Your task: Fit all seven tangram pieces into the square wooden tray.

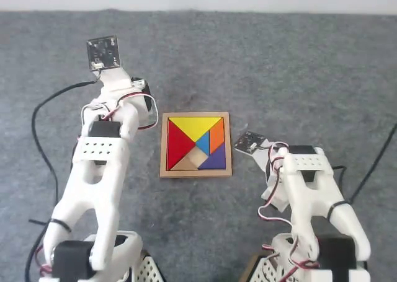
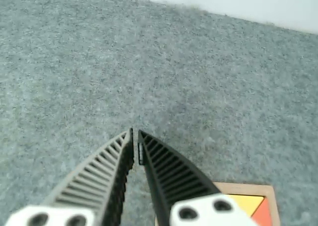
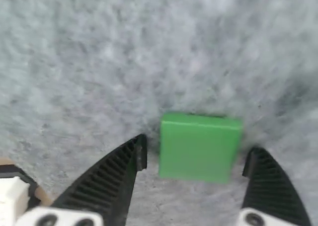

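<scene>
The square wooden tray (image 1: 165, 170) lies in the middle of the grey carpet, between the two arms. It holds several coloured pieces: a yellow triangle (image 1: 195, 126), a red triangle (image 1: 178, 142), and orange, blue and purple pieces. A wood-coloured patch (image 1: 189, 162) shows at its near side. A green square piece (image 3: 200, 145) lies flat on the carpet between the fingers of my right gripper (image 3: 198, 154), which is open and straddles it without touching it. My left gripper (image 2: 135, 134) is shut on nothing, over bare carpet just left of the tray's far corner (image 2: 248, 190).
Grey carpet covers the whole table up to a white wall (image 2: 238, 2) at the back. The left arm (image 1: 102, 152) stands left of the tray and the right arm (image 1: 304, 176) right of it. Black cables (image 1: 37, 133) run along both sides.
</scene>
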